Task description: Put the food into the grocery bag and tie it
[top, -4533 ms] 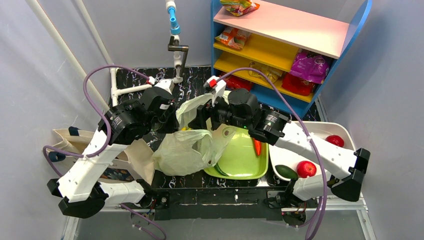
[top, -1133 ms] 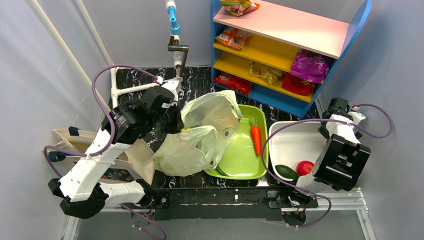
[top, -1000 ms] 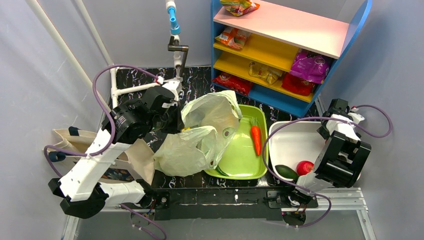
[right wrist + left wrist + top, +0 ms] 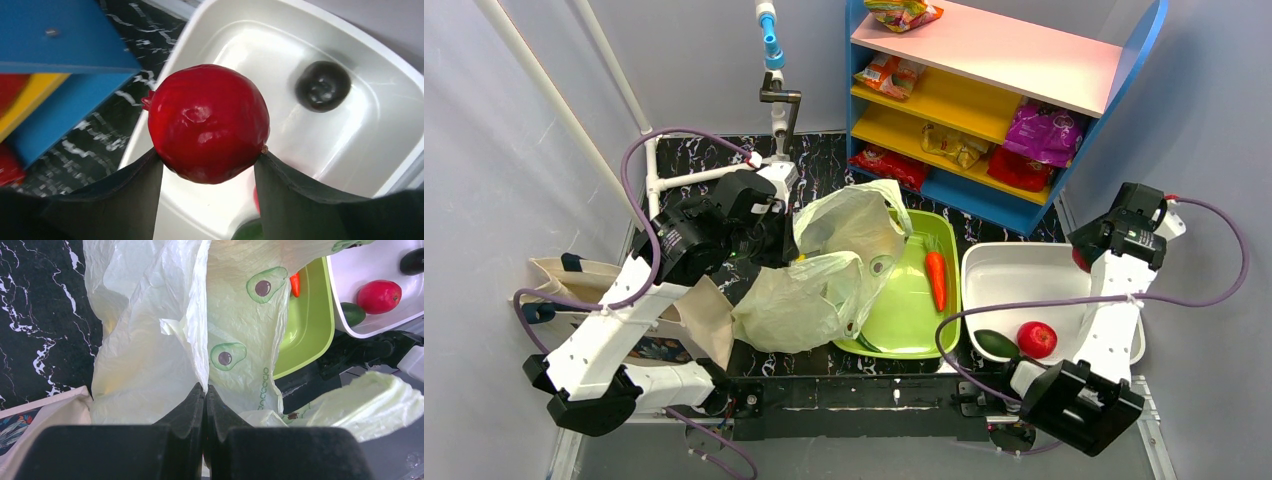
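The grocery bag [image 4: 809,290] slumps on the worktop [image 4: 819,165] against the green tray [image 4: 914,310], thin, soft and slippery. The left jaws pinch its film shut near the mouth. Over the white tub [image 4: 380,115], the right jaws clamp a red fruit [image 4: 210,125]; it looks firm and smooth, best held across its middle.

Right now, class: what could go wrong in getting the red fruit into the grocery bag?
1. The right tool grips the round, glossy red fruit only at its lower sides above the white tub; it could slip out in transit.
2. The left tool pinches just a thin fold of the grocery bag; the film might slide free or tear.
3. The bag looks slumped over the green tray edge, so the fruit may miss its opening.
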